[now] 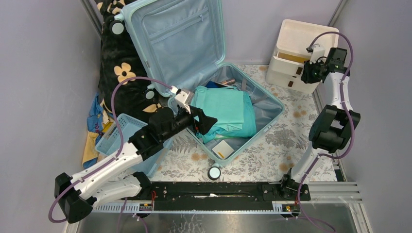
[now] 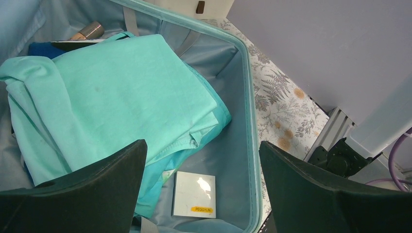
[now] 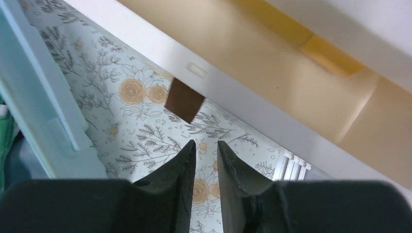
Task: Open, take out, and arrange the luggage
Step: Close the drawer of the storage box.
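The pale aqua luggage (image 1: 273, 101) lies open on the floral mat, its lid (image 1: 180, 39) propped upright at the back. Inside lie folded teal clothes (image 1: 226, 111) and a small white square box (image 1: 223, 149). My left gripper (image 1: 206, 121) is open and empty. It hovers over the near part of the case. In the left wrist view (image 2: 201, 145) the clothes (image 2: 111, 92) lie under the left finger and the box (image 2: 194, 194) sits between the fingers. My right gripper (image 1: 311, 73) is shut with a narrow gap and empty, beside the cream drawer unit (image 1: 296, 53).
A small blue basket (image 1: 121, 127) sits left of the case, by a black floral cloth pile (image 1: 121, 73). A brownish tube (image 2: 87, 31) and a dark blue item (image 2: 41, 48) lie behind the clothes. The drawer unit's brown tab (image 3: 184, 100) is just ahead of my right gripper (image 3: 206, 143).
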{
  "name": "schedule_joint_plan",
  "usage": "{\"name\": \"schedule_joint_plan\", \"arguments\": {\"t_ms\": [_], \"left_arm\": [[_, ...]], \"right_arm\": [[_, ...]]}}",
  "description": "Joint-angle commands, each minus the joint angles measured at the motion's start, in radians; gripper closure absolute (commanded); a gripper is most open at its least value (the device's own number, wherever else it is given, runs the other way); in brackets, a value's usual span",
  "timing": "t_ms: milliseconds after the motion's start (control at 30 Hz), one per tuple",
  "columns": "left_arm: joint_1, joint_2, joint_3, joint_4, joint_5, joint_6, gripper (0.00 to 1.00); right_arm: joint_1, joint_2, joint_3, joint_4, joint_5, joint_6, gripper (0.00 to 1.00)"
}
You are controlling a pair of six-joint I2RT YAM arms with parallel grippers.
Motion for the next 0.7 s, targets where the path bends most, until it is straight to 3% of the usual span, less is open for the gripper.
{"name": "schedule_joint_plan", "arguments": {"t_ms": [0, 100, 233, 367, 500, 667], "left_arm": [[0.005, -0.007, 0.0, 0.057, -0.004, 0.023, 0.08], [0.006, -0.006, 0.008, 0.055, -0.003, 0.02, 0.08], [0.005, -0.01, 0.01, 0.059, -0.004, 0.006, 0.08], [0.005, -0.015, 0.01, 0.05, -0.005, 0.002, 0.08], [0.005, -0.015, 0.014, 0.049, -0.005, 0.001, 0.08], [0.006, -0.007, 0.023, 0.046, 0.002, -0.007, 0.08]], "right_arm": [[-0.008, -0.005, -0.021, 0.138, 0.018, 0.034, 0.75], [-0.008, 0.029, 0.014, 0.234, 0.035, 0.137, 0.84], [-0.005, 0.035, -0.012, 0.399, 0.044, 0.272, 0.84], [-0.005, 0.031, -0.048, 0.533, 0.123, 0.378, 0.78], [-0.005, 0.03, -0.084, 0.632, 0.092, 0.406, 0.67], [-0.005, 0.042, -0.113, 0.703, 0.099, 0.453, 0.66]]}}
